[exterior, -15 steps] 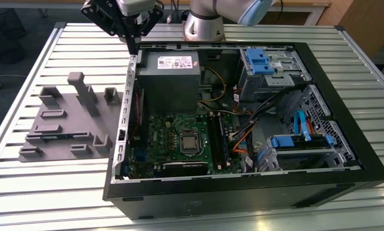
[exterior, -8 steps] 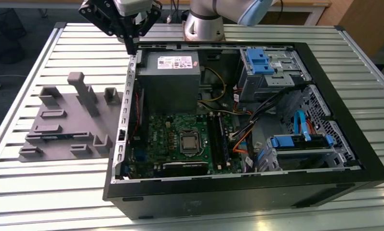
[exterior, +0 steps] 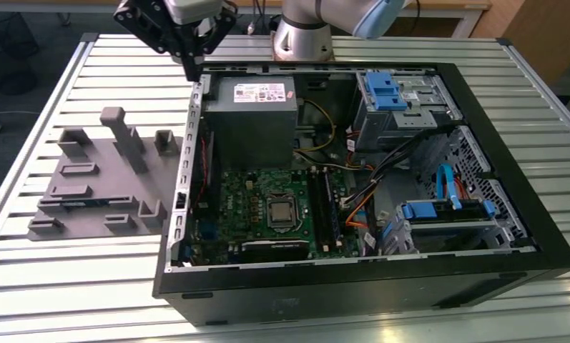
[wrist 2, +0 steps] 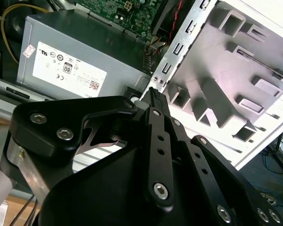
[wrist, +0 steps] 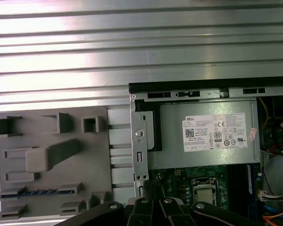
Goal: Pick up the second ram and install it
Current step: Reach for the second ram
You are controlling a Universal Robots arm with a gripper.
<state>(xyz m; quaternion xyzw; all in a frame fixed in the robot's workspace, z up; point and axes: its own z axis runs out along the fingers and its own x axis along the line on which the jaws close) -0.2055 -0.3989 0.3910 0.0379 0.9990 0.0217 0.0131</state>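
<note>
The pincer [exterior: 190, 70] hangs over the eleven o'clock corner of the computer case [exterior: 361, 289], its fingers pressed together on nothing. The second ram [exterior: 75, 204] sits edge-up in a slot of the grey holder [exterior: 104, 187], beside the case. In the exterior view it is well apart from the pincer, at about seven o'clock.
</note>
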